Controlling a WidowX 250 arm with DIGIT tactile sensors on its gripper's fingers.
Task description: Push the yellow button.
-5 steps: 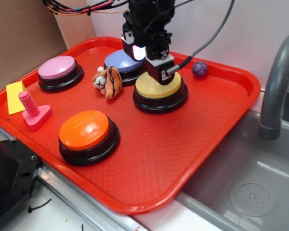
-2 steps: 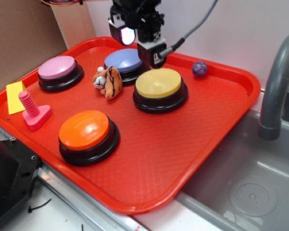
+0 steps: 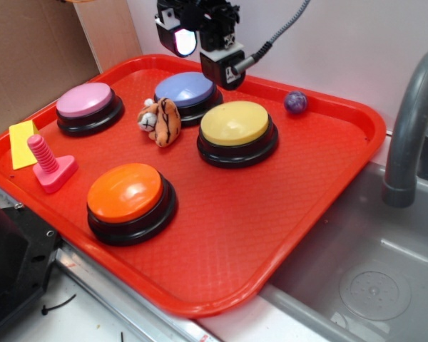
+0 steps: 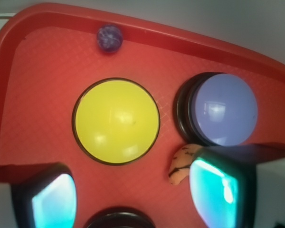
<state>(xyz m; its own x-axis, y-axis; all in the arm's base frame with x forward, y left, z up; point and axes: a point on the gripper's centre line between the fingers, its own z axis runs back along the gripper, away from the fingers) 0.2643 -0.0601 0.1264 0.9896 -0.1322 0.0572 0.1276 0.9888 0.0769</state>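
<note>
Right, from the exterior view I have the gripper (image 3: 225, 68) hanging in the air above the back of the red tray (image 3: 321, 171), over the gap between the blue button (image 3: 185, 90) and the yellow button (image 3: 235, 122), touching neither. I can tell from the wrist view that the jaws are wide open; nothing appears to be held between them.

The yellow button sits near the middle of the tray, slightly toward the back, its glossy top bare and its black base flat on the tray. In the wrist view it lies just left of centre (image 4: 116, 121), with the blue button (image 4: 223, 109) just beside it on the right and the small purple ball (image 4: 109, 38) above it, near the tray's rim.

On the exterior view the ball (image 3: 295, 102) is apart from the yellow button, toward the far rim. A small tiger toy (image 3: 160, 121) lies against the front of the blue button. The pink button (image 3: 89, 107) is at the left, the orange button (image 3: 128, 199) toward the front, and a pink plastic bolt (image 3: 48, 165) stands near the left edge beside a flat yellow card (image 3: 21, 142).

A grey sink (image 3: 371, 278) with a faucet (image 3: 410, 128) lies right of the tray.
</note>
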